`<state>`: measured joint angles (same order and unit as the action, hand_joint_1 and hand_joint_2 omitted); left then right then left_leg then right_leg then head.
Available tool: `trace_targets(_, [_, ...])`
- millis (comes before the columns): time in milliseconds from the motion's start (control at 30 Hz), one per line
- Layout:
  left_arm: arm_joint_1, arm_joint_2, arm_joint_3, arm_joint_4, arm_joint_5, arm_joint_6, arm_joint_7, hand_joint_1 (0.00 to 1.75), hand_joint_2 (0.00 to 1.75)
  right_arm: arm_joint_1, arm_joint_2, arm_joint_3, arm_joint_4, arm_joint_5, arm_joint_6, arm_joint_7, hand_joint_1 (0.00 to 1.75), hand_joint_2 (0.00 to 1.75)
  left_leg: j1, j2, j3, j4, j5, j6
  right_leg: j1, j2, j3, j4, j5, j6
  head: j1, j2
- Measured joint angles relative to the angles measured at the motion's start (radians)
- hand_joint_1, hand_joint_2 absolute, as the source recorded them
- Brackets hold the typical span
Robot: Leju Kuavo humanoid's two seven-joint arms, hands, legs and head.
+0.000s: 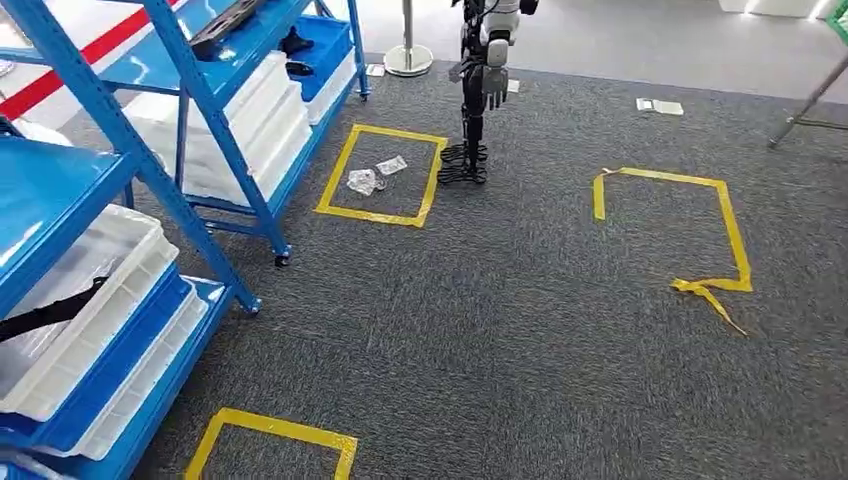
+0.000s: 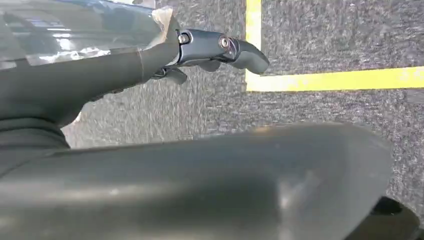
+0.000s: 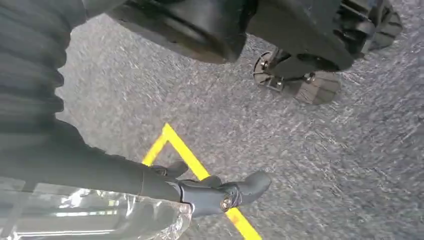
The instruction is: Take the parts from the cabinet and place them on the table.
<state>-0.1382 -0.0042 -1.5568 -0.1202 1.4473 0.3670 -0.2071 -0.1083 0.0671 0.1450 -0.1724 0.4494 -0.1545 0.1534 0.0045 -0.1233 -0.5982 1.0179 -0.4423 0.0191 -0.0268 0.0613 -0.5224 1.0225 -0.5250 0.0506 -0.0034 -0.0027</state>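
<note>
Each hand, the left hand [image 2: 150, 60] and the right hand [image 3: 165, 192], seems to grasp a crinkly clear bag [image 2: 75, 30] above the yellow tape [image 2: 330, 79]; it looks light, soft and slippery, so grasp bunched film.

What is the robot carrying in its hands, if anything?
Each hand has a clear plastic wrap on it: left hand empty, right hand empty.

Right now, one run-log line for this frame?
left hand: empty | right hand: empty | floor: grey carpet, yellow tape | blue rack on the left
</note>
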Motion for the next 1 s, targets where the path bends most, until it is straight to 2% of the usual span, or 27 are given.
trace_targets(67, [0.006,0.002,0.0,0.0,0.0,0.002,-0.001,0.0,0.0,-0.001,0.004,0.0,0.0,0.0,0.0,0.0,0.0,1.75,0.006,-0.019,-0.003,-0.008,0.009,-0.014,0.003,-0.02,0.01,-0.001,0.006,-0.015,0.0,0.0])
trace_targets(100, [0.008,0.004,0.0,0.0,0.0,0.002,-0.002,0.0,0.0,-0.002,0.007,0.0,0.0,0.001,0.0,0.0,0.0,1.75,0.008,-0.007,-0.008,0.0,0.004,-0.015,-0.009,-0.034,0.009,-0.004,0.011,-0.024,0.0,0.0])
trace_targets(133, [0.008,0.003,0.0,0.0,0.0,0.0,-0.002,0.0,0.0,-0.001,0.006,0.0,0.0,0.002,0.0,0.0,0.0,1.75,0.0,0.052,-0.018,0.027,-0.019,-0.018,-0.005,-0.042,0.009,-0.004,0.012,-0.029,-0.005,0.0])
trace_targets(167, [0.006,0.002,0.0,0.0,0.0,-0.002,-0.002,0.0,0.0,0.001,0.006,0.0,0.0,0.004,-0.002,-0.002,0.0,1.75,0.002,0.085,-0.046,0.084,-0.056,-0.022,-0.004,-0.056,0.009,-0.004,0.01,-0.035,-0.015,0.0])
trace_targets(200, [0.004,0.002,0.0,0.0,0.001,-0.003,0.0,0.0,0.0,0.003,0.005,0.0,0.0,0.006,-0.003,-0.003,0.0,1.75,0.004,0.102,-0.084,0.165,-0.097,-0.025,0.002,-0.072,0.008,-0.004,0.009,-0.04,-0.015,0.0])
trace_targets(233, [0.004,0.001,0.0,0.0,0.0,-0.003,0.004,0.0,0.0,0.003,0.005,0.0,0.0,0.01,-0.003,-0.004,0.0,1.75,0.005,0.11,-0.125,0.25,-0.131,-0.026,0.006,-0.09,0.007,-0.004,0.007,-0.042,-0.016,0.0])
trace_targets(267, [0.005,0.0,0.0,0.0,0.002,-0.003,0.006,0.0,0.0,0.002,0.003,0.0,0.0,0.013,-0.003,-0.004,0.0,1.75,0.006,0.112,-0.15,0.3,-0.142,-0.026,0.009,-0.105,0.007,-0.004,0.006,-0.044,-0.015,0.0])
trace_targets(300, [0.007,-0.002,0.0,0.0,0.008,-0.002,0.008,0.0,0.0,0.0,0.002,0.0,0.0,0.017,-0.003,-0.004,0.0,1.75,0.006,0.115,-0.15,0.3,-0.131,-0.025,0.009,-0.118,0.008,-0.004,0.005,-0.045,-0.016,0.0])
trace_targets(333, [0.009,-0.004,0.0,0.0,0.009,-0.001,0.01,0.0,0.0,-0.002,0.002,0.0,0.0,0.021,-0.002,-0.004,0.0,1.75,0.005,0.118,-0.131,0.262,-0.103,-0.022,0.011,-0.13,0.009,-0.004,0.003,-0.047,-0.016,0.0])
trace_targets(367, [0.01,-0.004,0.0,0.0,0.01,-0.001,0.01,0.0,0.0,-0.003,0.002,0.0,0.0,0.023,0.001,-0.003,0.0,1.75,0.005,0.125,-0.092,0.19,-0.064,-0.017,0.012,-0.141,0.012,-0.004,0.002,-0.049,-0.016,0.0])
trace_targets(400, [0.009,-0.005,0.0,0.0,0.011,0.0,0.01,0.0,0.0,-0.006,0.001,0.0,0.0,0.027,0.003,0.001,0.0,1.75,0.002,0.147,-0.038,0.092,-0.023,-0.008,0.014,-0.152,0.016,-0.004,-0.002,-0.047,-0.016,0.0])
trace_targets(433, [0.007,-0.005,0.0,0.0,0.011,0.001,0.011,0.0,0.0,-0.006,0.001,0.0,0.0,0.03,0.003,0.005,0.0,1.75,-0.007,0.211,0.001,0.023,-0.01,0.005,0.015,-0.16,0.019,-0.004,-0.004,-0.046,-0.016,0.0])
trace_targets(467, [0.002,-0.005,0.0,0.0,0.011,0.002,0.011,0.0,0.0,-0.006,-0.001,0.0,0.0,0.032,0.004,0.006,0.0,1.75,-0.017,0.215,0.005,0.012,-0.018,0.005,0.028,-0.172,0.018,-0.002,-0.01,-0.037,-0.016,0.0])
trace_targets(567, [0.005,-0.006,0.0,0.0,0.011,0.002,0.011,0.0,0.0,-0.011,-0.006,0.0,0.0,0.036,0.006,0.008,0.0,1.75,-0.026,0.174,-0.005,0.01,-0.017,0.013,0.022,-0.206,0.027,-0.007,-0.012,-0.027,-0.013,0.0])
trace_targets(600, [0.007,-0.006,0.0,0.0,0.011,0.003,0.012,0.0,0.0,-0.013,-0.006,0.0,-0.002,0.037,0.006,0.008,0.0,1.75,-0.016,0.161,0.009,-0.007,-0.008,0.023,0.031,-0.215,0.033,-0.008,-0.018,-0.02,-0.015,0.0])
trace_targets(633, [0.009,-0.008,0.0,0.0,0.011,0.005,0.013,0.0,0.0,-0.013,-0.013,0.0,-0.003,0.039,0.006,0.007,0.0,1.75,-0.013,0.153,0.016,-0.017,-0.001,0.023,0.02,-0.162,0.027,0.009,-0.027,-0.016,-0.012,0.0])
trace_targets(667, [0.005,-0.007,0.0,0.0,0.011,0.009,0.013,0.0,0.0,-0.011,-0.013,0.0,-0.003,0.039,0.009,0.007,0.0,1.75,-0.008,0.14,0.017,-0.021,0.002,0.029,0.019,-0.113,0.003,0.057,-0.051,-0.018,-0.007,0.0])
trace_targets(700, [-0.001,-0.008,0.0,0.0,0.01,0.009,0.013,0.0,0.0,-0.01,-0.016,0.0,-0.003,0.037,0.012,0.006,0.0,1.75,-0.007,0.123,0.012,-0.021,0.005,0.034,0.017,-0.086,-0.039,0.139,-0.086,-0.024,-0.005,0.0])
trace_targets(733, [-0.002,-0.01,0.0,0.0,0.01,0.008,0.012,0.0,0.0,-0.012,-0.02,0.0,-0.003,0.037,0.014,0.004,0.0,1.75,-0.007,0.108,0.01,-0.02,0.006,0.035,0.016,-0.077,-0.079,0.214,-0.114,-0.028,-0.004,0.0])
trace_targets(767, [-0.001,-0.013,0.0,0.0,0.009,0.008,0.012,0.0,0.0,-0.019,-0.02,0.0,-0.003,0.039,0.014,0.004,0.0,1.75,-0.007,0.095,0.009,-0.02,0.006,0.034,0.016,-0.074,-0.112,0.278,-0.131,-0.025,-0.005,0.0])
trace_targets(800, [0.001,-0.014,0.0,0.0,0.009,0.008,0.012,0.0,0.0,-0.02,-0.021,0.0,-0.003,0.039,0.014,0.005,0.0,1.75,-0.005,0.08,0.009,-0.02,0.007,0.034,0.015,-0.074,-0.123,0.296,-0.127,-0.018,-0.004,0.0])
trace_targets(833, [0.002,-0.015,0.0,0.0,0.008,0.008,0.012,0.0,0.0,-0.02,-0.022,0.0,-0.003,0.038,0.014,0.005,0.0,1.75,-0.003,0.063,0.01,-0.019,0.007,0.031,0.013,-0.073,-0.109,0.264,-0.103,-0.005,-0.005,0.0])
trace_targets(867, [0.002,-0.015,0.0,0.0,0.007,0.008,0.012,0.0,0.0,-0.021,-0.023,0.0,-0.003,0.039,0.014,0.005,0.0,1.75,0.001,0.047,0.011,-0.017,0.008,0.028,0.009,-0.07,-0.08,0.196,-0.068,0.009,-0.004,0.0])
trace_targets(900, [0.001,-0.015,0.0,0.0,0.007,0.008,0.012,0.0,0.0,-0.02,-0.025,0.0,-0.003,0.039,0.014,0.005,0.0,1.75,0.005,0.029,0.011,-0.013,0.008,0.022,0.002,-0.052,-0.037,0.103,-0.025,0.024,-0.004,0.0])
trace_targets(933, [0.001,-0.015,0.0,0.0,0.006,0.008,0.012,0.0,0.0,-0.015,-0.025,0.0,-0.003,0.039,0.013,0.005,0.0,1.75,0.007,0.014,0.003,-0.005,0.005,0.014,-0.011,0.008,-0.002,0.018,0.005,0.038,0.0,0.0])
trace_targets(967, [0.0,-0.014,0.0,0.0,0.006,0.008,0.013,0.0,0.0,-0.014,-0.024,0.0,-0.004,0.04,0.013,0.004,0.0,1.75,-0.001,0.003,-0.006,0.009,0.001,0.004,-0.008,0.032,-0.003,0.005,-0.002,0.025,0.003,0.0])
trace_targets(1000, [0.001,-0.015,0.0,0.0,0.005,0.008,0.014,0.0,0.0,-0.015,-0.024,0.0,-0.003,0.04,0.012,0.005,0.0,1.75,0.0,-0.003,-0.009,0.008,0.002,0.001,-0.01,0.014,-0.005,0.006,0.0,0.009,-0.002,0.0])
